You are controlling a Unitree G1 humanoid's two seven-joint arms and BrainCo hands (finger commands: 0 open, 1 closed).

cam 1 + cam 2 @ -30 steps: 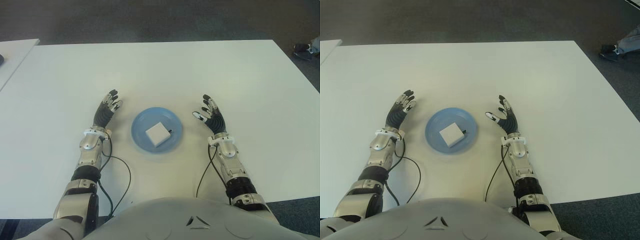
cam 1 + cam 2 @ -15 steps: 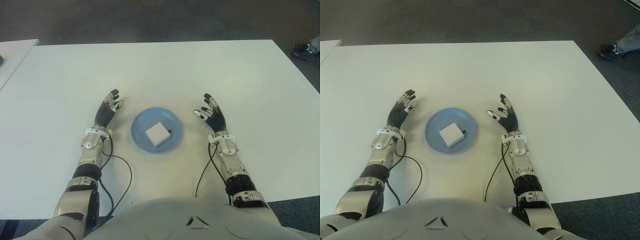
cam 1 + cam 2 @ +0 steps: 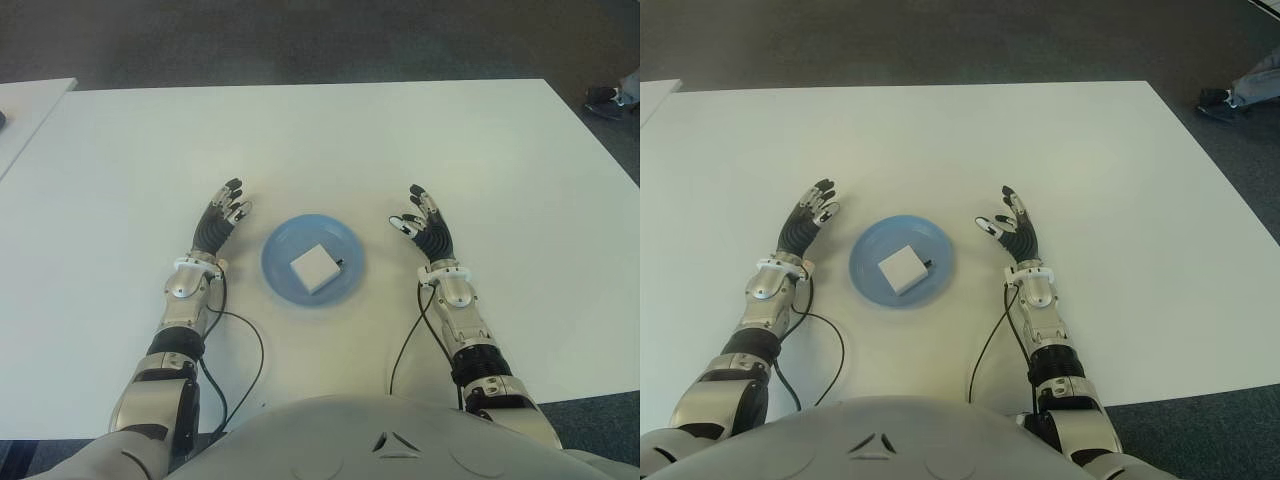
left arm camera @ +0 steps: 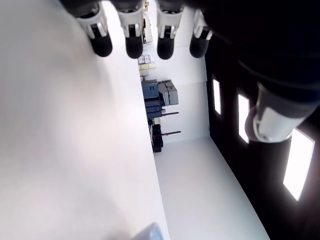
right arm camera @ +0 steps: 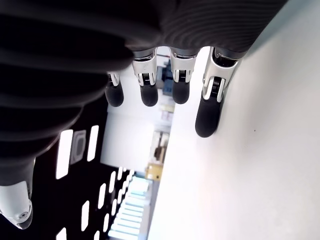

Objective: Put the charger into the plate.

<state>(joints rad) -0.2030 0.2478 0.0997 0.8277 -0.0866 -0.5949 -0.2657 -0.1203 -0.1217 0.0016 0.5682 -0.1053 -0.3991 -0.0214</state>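
A white square charger (image 3: 314, 268) lies inside the blue plate (image 3: 345, 245) at the middle of the white table (image 3: 320, 140), with a short dark stub at its right edge. My left hand (image 3: 222, 214) is to the left of the plate, fingers stretched out and holding nothing. My right hand (image 3: 424, 225) is to the right of the plate, also spread and holding nothing. Both wrist views show straight fingers (image 4: 132, 30) and fingers (image 5: 207, 95) above the bare tabletop.
Black cables (image 3: 240, 340) run from both wrists back over the table toward my body. Another white table's corner (image 3: 25, 100) shows at the far left. A person's shoe (image 3: 610, 98) is on the dark floor beyond the table's right corner.
Both hands have drifted slightly to the right. The charger and plate have not moved.
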